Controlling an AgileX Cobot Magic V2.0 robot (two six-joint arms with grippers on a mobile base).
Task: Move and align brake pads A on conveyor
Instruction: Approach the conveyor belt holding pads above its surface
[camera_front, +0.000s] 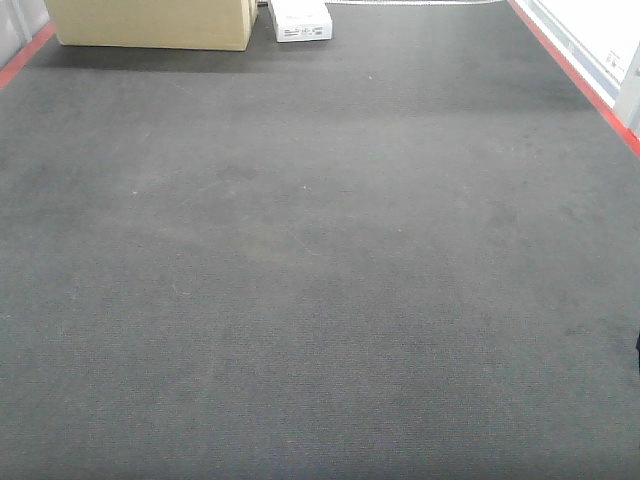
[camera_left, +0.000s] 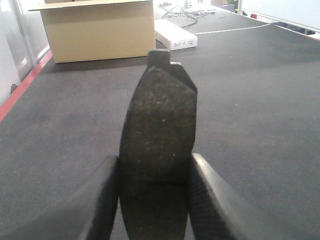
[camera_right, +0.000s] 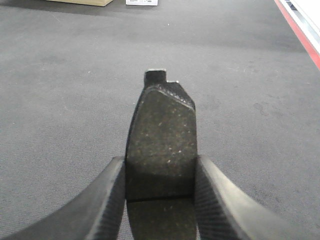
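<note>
Felty conveyor (camera_front: 320, 300), gritty pad (camera_left: 157, 120) (camera_right: 161, 130) in each pincer (camera_left: 155, 160) (camera_right: 161, 160)

This looks like an industrial workshop or factory test line, not a home or office. A wide charcoal conveyor (camera_front: 320, 280) with a felt-like belt fills the view, bordered by red edge strips (camera_front: 578, 78). At its far end stand a plain cardboard box (camera_front: 150, 25) and a small white carton (camera_front: 300, 20), with loose cables (camera_left: 182, 12) trailing behind. The goods are car parts: a brake pad (camera_left: 157, 115) is clamped in the left claw (camera_left: 155, 159), a second brake pad (camera_right: 161, 125) in the right claw (camera_right: 161, 159).
</note>
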